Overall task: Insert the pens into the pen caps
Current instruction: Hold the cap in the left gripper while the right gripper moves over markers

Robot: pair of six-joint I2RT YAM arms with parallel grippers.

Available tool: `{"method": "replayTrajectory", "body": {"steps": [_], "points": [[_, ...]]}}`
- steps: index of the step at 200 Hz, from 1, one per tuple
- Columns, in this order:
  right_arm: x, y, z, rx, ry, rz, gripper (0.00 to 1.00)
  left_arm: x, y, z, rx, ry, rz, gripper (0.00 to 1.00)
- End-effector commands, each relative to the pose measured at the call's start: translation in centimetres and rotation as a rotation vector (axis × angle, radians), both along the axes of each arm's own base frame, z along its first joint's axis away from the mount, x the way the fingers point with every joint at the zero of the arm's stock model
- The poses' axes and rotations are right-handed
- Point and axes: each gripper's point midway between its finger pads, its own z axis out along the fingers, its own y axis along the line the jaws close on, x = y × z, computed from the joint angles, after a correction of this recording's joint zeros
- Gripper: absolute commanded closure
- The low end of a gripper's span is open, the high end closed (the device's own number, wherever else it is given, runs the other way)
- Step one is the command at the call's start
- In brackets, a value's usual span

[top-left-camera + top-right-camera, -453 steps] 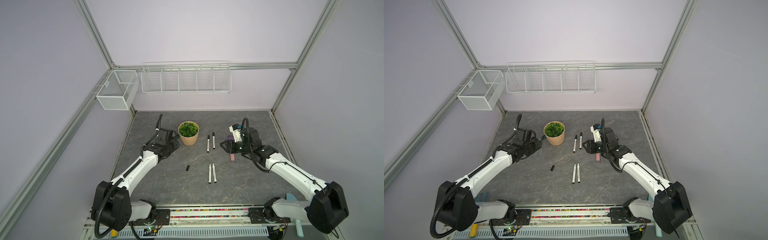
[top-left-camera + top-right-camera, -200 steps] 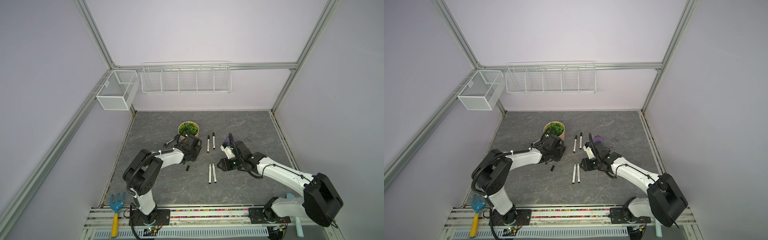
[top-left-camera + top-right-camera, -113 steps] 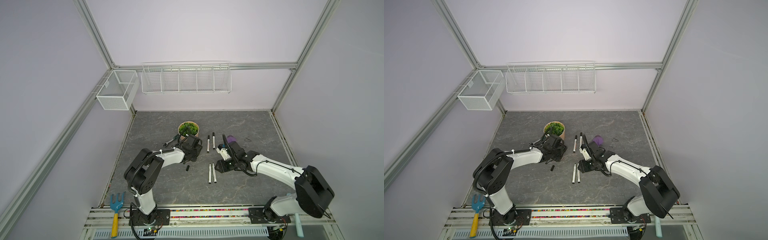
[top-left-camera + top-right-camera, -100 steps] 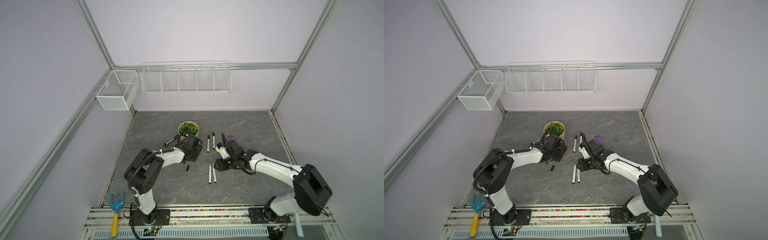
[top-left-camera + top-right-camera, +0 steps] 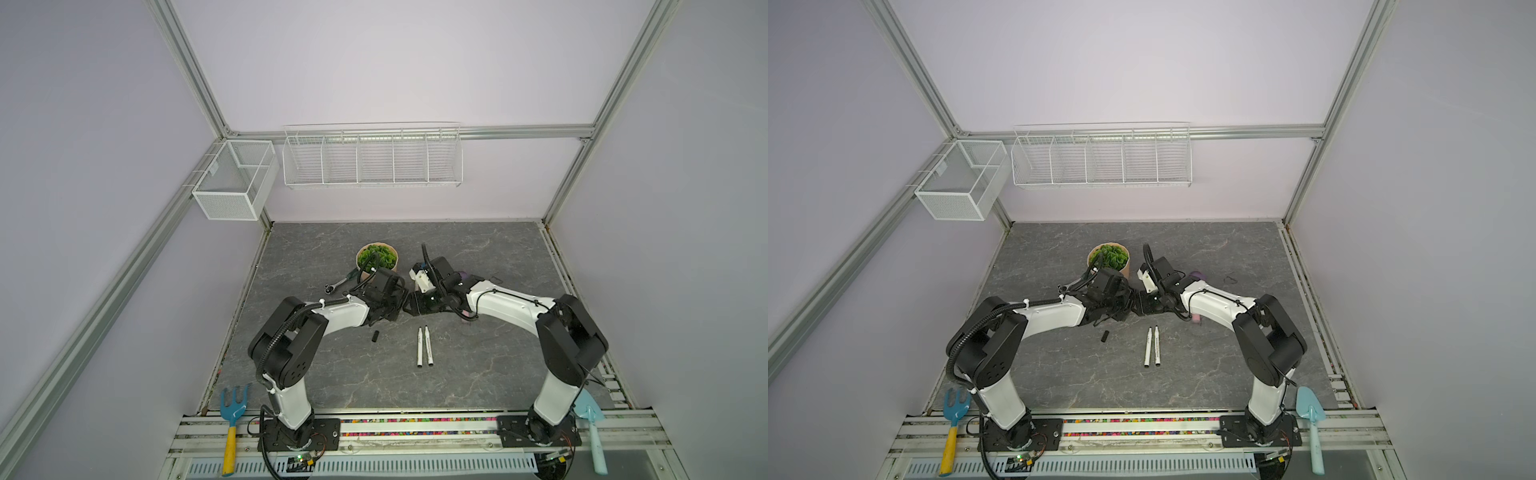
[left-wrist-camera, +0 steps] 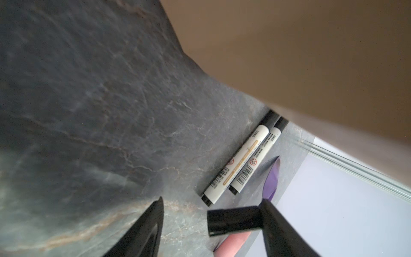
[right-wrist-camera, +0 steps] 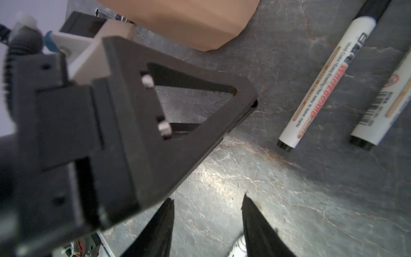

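Left tool point(image 6: 213, 199) and right tool point(image 7: 208, 197) both agape, cap point(image 6: 233, 220) perhaps against one left finger point(image 6: 280, 233), pens point(image 6: 240, 162) partly hidden

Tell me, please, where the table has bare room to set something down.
Free: the front strip between the two pens and the rail; the back right corner beyond the right arm. Crowded: mid-table, by the plant pot, wrench and arms.

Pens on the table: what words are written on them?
"WHITEBOARD": red, on one pen.
"Vivid Color | Easy Erasing | Not easy to leave marks": small print, same pen.
Its larger characters: too blurred.
Neighbouring pen: barcode and round red sign; its words are too blurred.
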Motion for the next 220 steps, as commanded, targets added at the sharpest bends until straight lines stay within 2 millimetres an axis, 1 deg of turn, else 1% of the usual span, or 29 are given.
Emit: {"method": "replayTrajectory", "body": {"steps": [1, 15, 50, 93, 118, 141, 180, 206, 220], "points": [[0.8, 0.6, 0.2, 0.026, 0.012, -0.047, 0.48, -0.4, -0.3, 0.9, -0.046, 0.005, 0.017, 0.32], [1.1, 0.7, 0.2, 0.037, 0.008, -0.063, 0.48, -0.5, -0.2, 1.5, -0.061, 0.0, 0.019, 0.32], [2.0, 0.7, 0.1, 0.055, 0.009, -0.111, 0.49, -1.4, -0.2, 2.2, -0.093, 0.02, 0.013, 0.32], [2.7, 0.1, -0.6, 0.07, 0.031, -0.174, 0.49, -3.0, 0.0, 2.3, -0.097, 0.054, -0.008, 0.31], [3.2, 0.1, -0.3, 0.114, 0.029, -0.198, 0.5, -3.6, 0.2, 2.4, -0.106, 0.068, -0.011, 0.31], [3.3, 0.3, -0.1, 0.131, 0.026, -0.197, 0.5, -3.8, 0.3, 2.6, -0.105, 0.067, -0.012, 0.3], [3.6, 1.2, 0.4, 0.171, 0.027, -0.187, 0.51, -3.8, 0.0, 2.5, -0.114, 0.071, -0.026, 0.3], [3.4, 0.7, 0.1, 0.149, 0.023, -0.19, 0.51, -3.8, 0.2, 2.5, -0.114, 0.063, -0.017, 0.3], [3.2, 0.1, 0.1, 0.127, 0.012, -0.19, 0.51, -3.4, 0.8, 2.7, -0.094, 0.036, 0.001, 0.3]]}}
